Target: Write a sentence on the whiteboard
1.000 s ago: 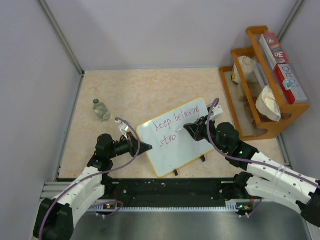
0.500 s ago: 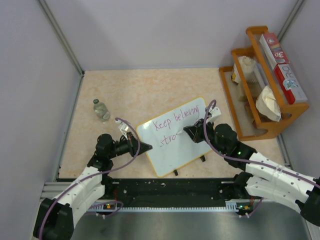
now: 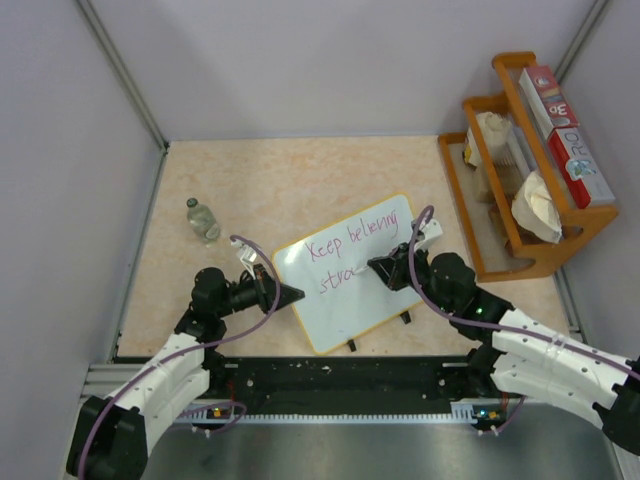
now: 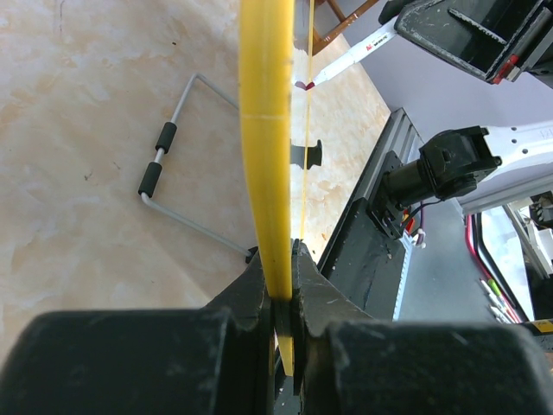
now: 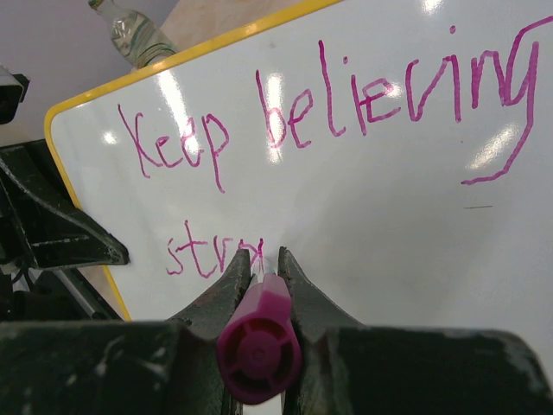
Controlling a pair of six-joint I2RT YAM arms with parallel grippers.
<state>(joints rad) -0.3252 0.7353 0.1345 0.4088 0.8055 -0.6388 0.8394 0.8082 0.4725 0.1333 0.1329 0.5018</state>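
Note:
The whiteboard [image 3: 375, 290] stands tilted on the table, white with a yellow rim [image 4: 263, 130]. My left gripper [image 3: 296, 294] is shut on its left edge. The sentence [image 5: 346, 112] reads "Keep believing" on the top line and "stro" [image 5: 212, 255] below it, in purple-pink. My right gripper [image 5: 264, 259] is shut on a purple marker [image 5: 257, 346], with its tip touching the board just right of "stro". In the top view the right gripper [image 3: 378, 266] sits over the board's middle and the marker's far end [image 3: 428, 234] sticks out behind it.
A small glass bottle [image 3: 203, 219] stands on the table at the left. A wooden rack [image 3: 520, 170] with boxes and cloths stands at the right. Black clips [image 3: 352, 345] hold the board's near edge. A wire stand [image 4: 173, 173] props the board from behind.
My right gripper with the marker has shifted slightly down on the second line, adding to the word there. The left arm and the board have not moved.

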